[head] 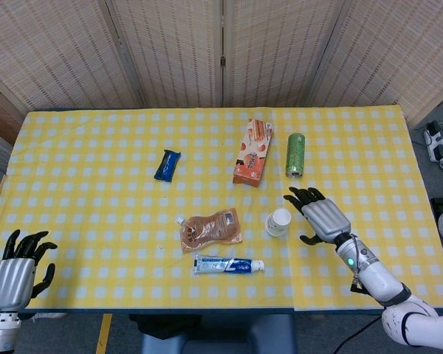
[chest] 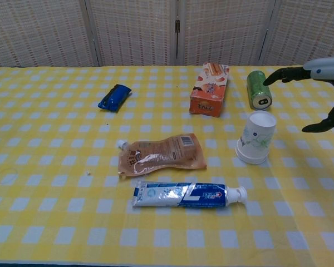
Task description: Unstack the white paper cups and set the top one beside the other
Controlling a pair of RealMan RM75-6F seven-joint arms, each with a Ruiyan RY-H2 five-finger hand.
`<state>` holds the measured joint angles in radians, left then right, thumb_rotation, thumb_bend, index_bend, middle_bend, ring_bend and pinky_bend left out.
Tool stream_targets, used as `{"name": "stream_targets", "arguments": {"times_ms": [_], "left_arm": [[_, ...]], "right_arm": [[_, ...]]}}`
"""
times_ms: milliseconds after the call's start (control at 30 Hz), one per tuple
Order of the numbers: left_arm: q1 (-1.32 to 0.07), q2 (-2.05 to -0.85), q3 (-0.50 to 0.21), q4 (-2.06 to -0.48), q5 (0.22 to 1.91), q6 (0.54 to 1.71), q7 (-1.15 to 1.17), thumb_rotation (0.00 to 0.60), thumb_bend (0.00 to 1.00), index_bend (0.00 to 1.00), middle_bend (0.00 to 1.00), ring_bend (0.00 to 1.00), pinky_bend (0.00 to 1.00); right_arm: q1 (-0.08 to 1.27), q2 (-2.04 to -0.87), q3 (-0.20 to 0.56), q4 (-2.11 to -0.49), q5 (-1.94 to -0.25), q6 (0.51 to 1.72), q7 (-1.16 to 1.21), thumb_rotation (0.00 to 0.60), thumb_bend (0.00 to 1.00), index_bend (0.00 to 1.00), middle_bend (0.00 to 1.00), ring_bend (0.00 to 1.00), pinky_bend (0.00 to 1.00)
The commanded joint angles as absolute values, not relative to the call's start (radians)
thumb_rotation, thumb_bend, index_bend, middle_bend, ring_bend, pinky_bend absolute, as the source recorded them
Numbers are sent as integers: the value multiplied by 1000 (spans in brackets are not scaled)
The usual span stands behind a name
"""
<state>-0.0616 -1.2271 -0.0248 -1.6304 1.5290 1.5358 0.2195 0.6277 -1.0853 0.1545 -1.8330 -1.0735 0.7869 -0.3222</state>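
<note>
We see the stacked white paper cups (head: 278,222) standing upside down on the yellow checked tabletop (head: 88,199), right of centre; from the chest view the stack (chest: 256,137) shows a faint green print on its side and leans slightly. Our right robot hand (head: 323,217) hovers just beside the cups on their right, fingers spread wide and holding nothing, not touching them. In the chest view that robot hand (chest: 323,83) enters at the right edge, with dark fingertips (chest: 273,77) reaching over toward the green can.

Our left robot hand (head: 15,264) sits at the near left corner of the tabletop, well apart from everything; its fingers are apart and it holds nothing.

Behind the cups lies a green drink can (head: 294,154) on its side, and beside it an orange snack box (head: 252,153). A blue wrapped snack bar (head: 167,164) lies further left. Nearer to us, a brown spouted pouch (head: 210,229) lies flat left of the cups, and a blue and white toothpaste tube (head: 227,264) lies just in front of the pouch.
</note>
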Motion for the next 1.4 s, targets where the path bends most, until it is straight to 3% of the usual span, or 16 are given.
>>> {"name": "stream_targets", "arguments": {"times_ms": [33,600,1400], "left_arm": [[-62,-1228,-23,-1631,1528,1532,220,600,514,388,224,194,4],[-70,-1234,-25,-1613,1512,1508,202,600,514,369,224,184,3],[-70,-1239,-27,-1594,1499,1502,186,600,514,350,224,173,0]], "right_arm": [[668,-1114,158,-1803,-1007,762,-355,600,287,142,0,0,0],[791,-1178,118,-1737,-814,730,-392,600,287,241,5,0,0],[863,-1219,84,-1714,-738,769,-393,600,331,353,60,0,0]]}}
